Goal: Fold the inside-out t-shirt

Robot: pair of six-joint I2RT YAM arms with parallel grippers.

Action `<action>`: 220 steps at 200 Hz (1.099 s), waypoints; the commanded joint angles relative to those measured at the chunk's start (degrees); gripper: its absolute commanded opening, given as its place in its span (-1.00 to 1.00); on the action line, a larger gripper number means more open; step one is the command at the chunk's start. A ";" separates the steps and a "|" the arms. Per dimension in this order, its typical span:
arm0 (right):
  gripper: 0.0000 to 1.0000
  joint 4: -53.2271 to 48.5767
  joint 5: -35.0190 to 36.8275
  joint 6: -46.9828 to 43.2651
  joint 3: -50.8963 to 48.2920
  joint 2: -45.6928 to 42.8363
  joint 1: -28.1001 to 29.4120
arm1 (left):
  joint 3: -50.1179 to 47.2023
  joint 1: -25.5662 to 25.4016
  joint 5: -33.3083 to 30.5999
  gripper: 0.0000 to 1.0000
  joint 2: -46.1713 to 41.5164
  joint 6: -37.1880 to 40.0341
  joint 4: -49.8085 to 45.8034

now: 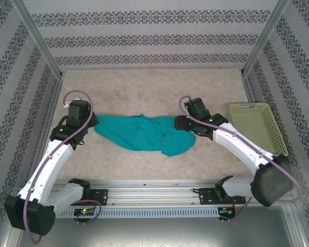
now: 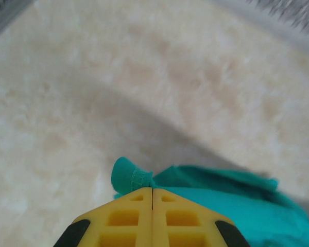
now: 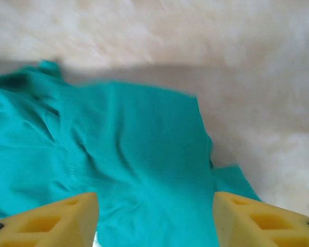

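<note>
The inside-out t-shirt is a teal-green cloth bunched in a crumpled strip across the middle of the table, between my two arms. My left gripper is at its left end; in the left wrist view the yellow fingers are pressed together, shut on a stitched hem of the t-shirt. At the right end is my right gripper. Its yellow fingers stand wide apart above the t-shirt, with cloth beneath the gap and nothing pinched.
A pale yellow-green basket sits at the right edge of the beige table. Patterned walls and metal frame posts close in the back and sides. A metal rail runs along the near edge.
</note>
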 commanded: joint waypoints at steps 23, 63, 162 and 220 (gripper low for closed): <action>0.44 -1.00 8.86 1.36 -3.78 -2.93 8.76 | -3.49 0.10 3.51 -1.00 -2.03 -1.48 -1.24; 0.41 2.74 10.03 6.88 -4.54 3.31 16.38 | -4.40 0.10 2.09 -1.00 -2.74 -1.14 -1.33; -0.75 -0.66 17.27 5.22 2.66 13.98 13.60 | -2.45 0.44 -3.10 -1.00 -3.51 0.01 -4.38; -1.00 -10.46 18.18 -1.47 2.33 -6.95 10.53 | 3.10 3.97 -7.02 -1.00 -4.26 -0.35 -8.28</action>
